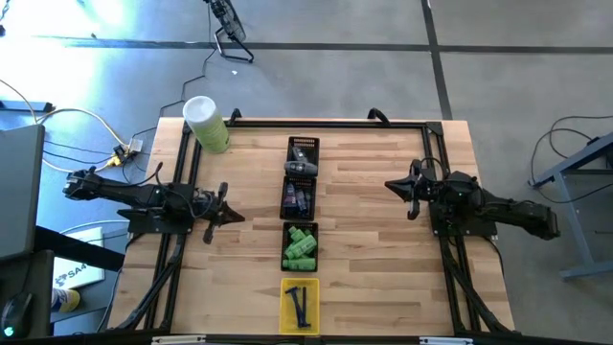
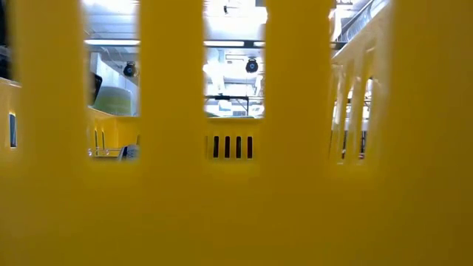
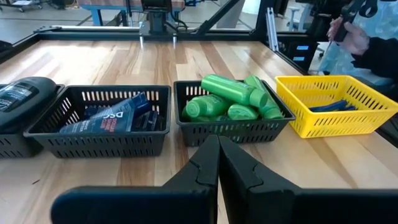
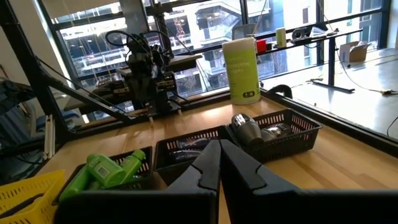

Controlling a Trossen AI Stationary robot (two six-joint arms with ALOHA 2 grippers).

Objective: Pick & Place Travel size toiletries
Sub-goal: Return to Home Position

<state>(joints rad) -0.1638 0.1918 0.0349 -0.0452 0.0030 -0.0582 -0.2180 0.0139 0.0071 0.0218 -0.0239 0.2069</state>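
Observation:
Four small trays stand in a row down the table's middle. The far black tray [image 1: 303, 153] holds grey-blue oval pieces [image 4: 247, 129]. The second black tray [image 1: 298, 197] holds dull purple-grey tubes [image 3: 109, 118]. The third black tray holds bright green bottles [image 1: 300, 247] [image 3: 231, 99] [image 4: 104, 171]. The near yellow tray [image 1: 300, 305] [image 3: 292, 93] holds thin dark sticks [image 3: 339, 106]. My left gripper [image 1: 239, 216] [image 3: 217, 152] is shut, left of the row. My right gripper [image 1: 388, 184] [image 4: 219, 155] is shut, right of the row. Neither touches anything.
A big pale-green cylinder with a white top [image 1: 206, 123] [image 4: 241, 70] stands at the table's far left corner. The yellow tray's slotted wall [image 2: 236, 199] fills the low view. A person's hand [image 3: 351, 34] shows beyond the table's near edge. Bare wood lies on both sides of the row.

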